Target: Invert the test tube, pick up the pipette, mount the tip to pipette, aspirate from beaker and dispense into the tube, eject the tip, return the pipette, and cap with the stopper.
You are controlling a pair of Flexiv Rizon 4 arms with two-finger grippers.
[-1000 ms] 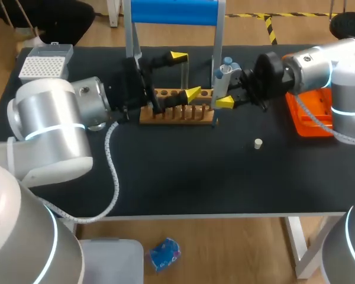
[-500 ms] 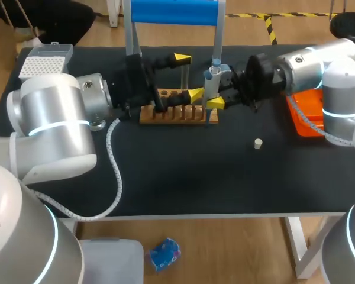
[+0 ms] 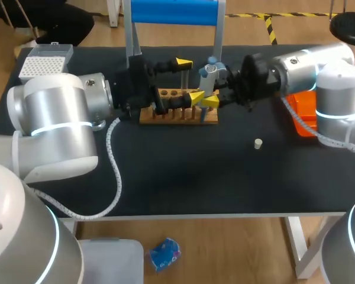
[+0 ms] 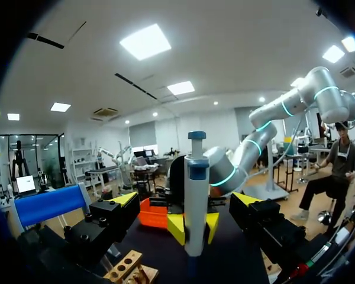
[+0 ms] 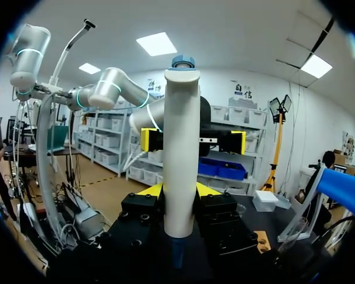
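Pipette upright, gripped by right gripper over rack, bench's back edge. Left gripper released. Likely handing pipette over; next left gripper needs to close on it.

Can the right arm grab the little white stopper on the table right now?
Probably not yet. The right gripper is shut on the pipette, so it has no room. The stopper lies alone on the table, nothing beside it, so the way looks free once the pipette is put down.
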